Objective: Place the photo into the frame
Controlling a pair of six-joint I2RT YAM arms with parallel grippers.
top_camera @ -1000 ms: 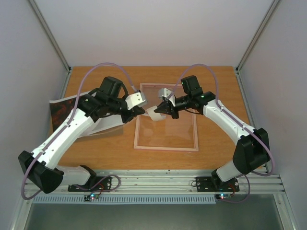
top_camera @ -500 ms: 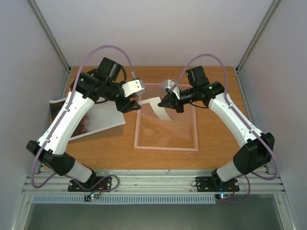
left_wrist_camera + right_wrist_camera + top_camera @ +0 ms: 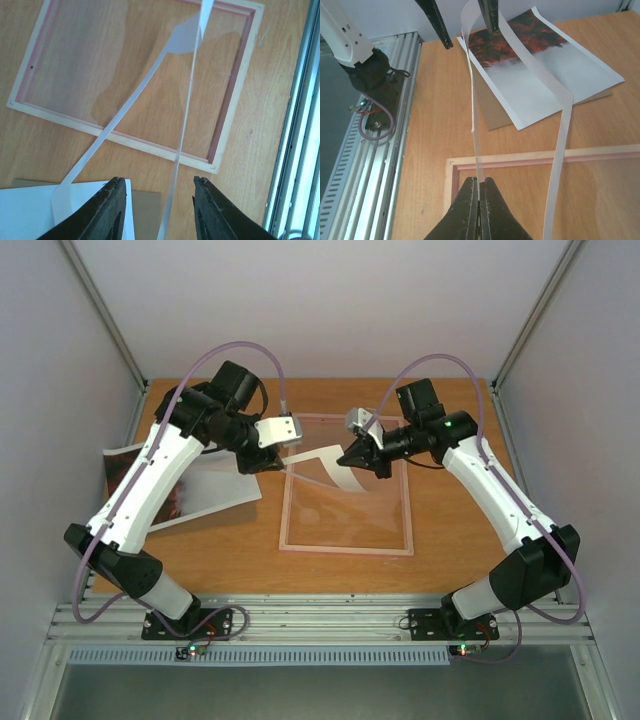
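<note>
The frame [image 3: 345, 551] lies flat mid-table with its pink rim and clear pane, also seen in the left wrist view [image 3: 120, 140] and the right wrist view [image 3: 520, 161]. The photo [image 3: 205, 485], red trees under grey sky, rests left of it on a brown backing board [image 3: 492, 112]. My right gripper [image 3: 358, 460] [image 3: 481, 181] is shut on an edge of the white mat border [image 3: 325, 465], holding it tilted above the frame. My left gripper [image 3: 262, 462] [image 3: 159, 181] is open; a mat strip [image 3: 187, 115] passes between its fingers without being clamped.
The photo's pale part [image 3: 30, 210] and the backing board [image 3: 145, 215] lie just under the left gripper. Aluminium rails [image 3: 320, 618] run along the table's near edge. White walls enclose the table on three sides.
My left gripper has opened, let go of the mat and drawn back to the left. The right gripper has lifted the mat slightly up and to the right.
</note>
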